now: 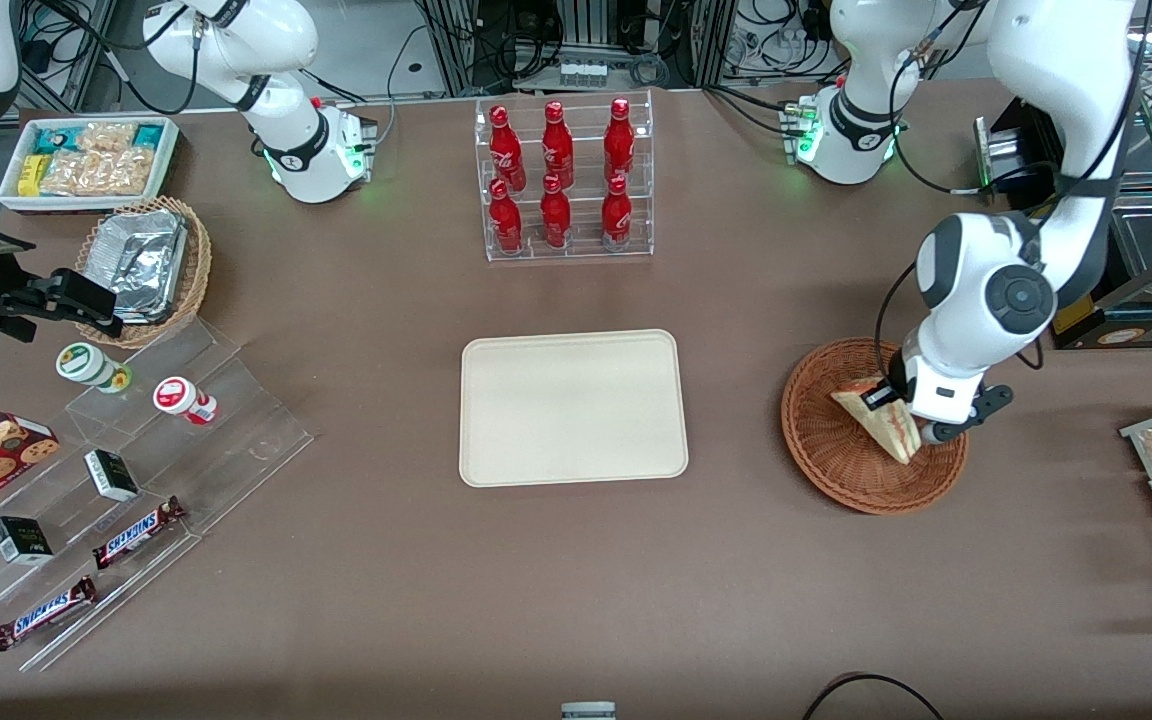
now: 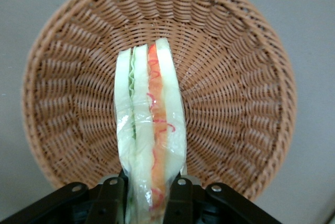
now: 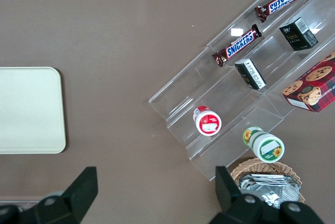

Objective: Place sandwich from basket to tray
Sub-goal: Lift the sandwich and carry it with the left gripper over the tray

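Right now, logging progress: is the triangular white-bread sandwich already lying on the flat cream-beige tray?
No: the sandwich sits clamped in the gripper over the basket; the tray is bare.

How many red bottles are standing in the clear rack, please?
6 red bottles: three on the upper tier, three on the lower. None seems hidden.

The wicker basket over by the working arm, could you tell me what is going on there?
The left arm's gripper is shut on the triangular white-bread sandwich, holding it over the round reddish-brown wicker basket. The flat cream rectangular tray, lying toward the middle of the table, holds nothing yet.
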Action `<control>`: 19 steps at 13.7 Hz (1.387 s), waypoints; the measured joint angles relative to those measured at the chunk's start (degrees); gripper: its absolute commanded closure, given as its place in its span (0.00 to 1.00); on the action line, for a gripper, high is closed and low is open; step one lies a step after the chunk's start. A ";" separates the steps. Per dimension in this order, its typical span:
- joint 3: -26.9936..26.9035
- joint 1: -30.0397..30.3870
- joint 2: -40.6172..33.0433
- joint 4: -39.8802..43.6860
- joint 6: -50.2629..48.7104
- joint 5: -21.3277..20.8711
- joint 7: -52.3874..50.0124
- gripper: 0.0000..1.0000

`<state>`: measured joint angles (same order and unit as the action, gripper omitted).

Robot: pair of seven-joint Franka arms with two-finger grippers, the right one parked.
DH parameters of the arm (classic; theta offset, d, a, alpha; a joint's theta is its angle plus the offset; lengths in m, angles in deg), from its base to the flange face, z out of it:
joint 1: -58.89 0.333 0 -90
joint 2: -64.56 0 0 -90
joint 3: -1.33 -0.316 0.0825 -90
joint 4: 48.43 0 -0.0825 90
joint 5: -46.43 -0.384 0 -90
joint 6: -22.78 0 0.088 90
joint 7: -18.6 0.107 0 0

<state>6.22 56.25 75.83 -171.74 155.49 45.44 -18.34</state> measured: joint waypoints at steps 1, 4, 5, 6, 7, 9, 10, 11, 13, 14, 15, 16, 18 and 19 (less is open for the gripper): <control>0.30 -0.03 -0.99 2.04 -3.23 -0.15 0.02 0.81; 3.99 -0.11 -1.74 9.77 -10.98 -0.35 0.02 0.81; 5.92 -0.18 -1.45 12.20 -12.53 -0.35 -0.02 0.81; 7.96 -0.27 -0.87 14.35 -13.57 -0.35 -0.27 0.81; 10.04 -0.34 -0.07 16.16 -14.10 -0.36 -0.59 0.81; 13.91 -0.76 2.12 19.06 -14.26 -0.91 -0.79 0.81; 15.07 -1.90 3.46 20.38 -14.26 -2.08 -0.84 0.81; 15.54 -3.96 5.04 21.82 -14.25 -3.17 -1.44 0.81; 15.74 -8.57 8.86 25.21 -14.25 -4.13 -3.97 0.81; 15.80 -10.72 10.85 26.93 -14.25 -4.65 -5.26 0.81; 15.85 -12.76 12.71 28.39 -14.25 -5.57 -6.59 0.81; 15.90 -14.67 14.47 29.68 -14.25 -6.63 -7.91 0.81; 15.91 -18.02 18.02 32.41 -14.24 -7.65 -10.15 0.81; 15.91 -19.38 19.77 33.85 -14.24 -7.82 -10.58 0.81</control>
<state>22.13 36.87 95.60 -137.89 141.25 37.62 -28.93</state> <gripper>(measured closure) 0.811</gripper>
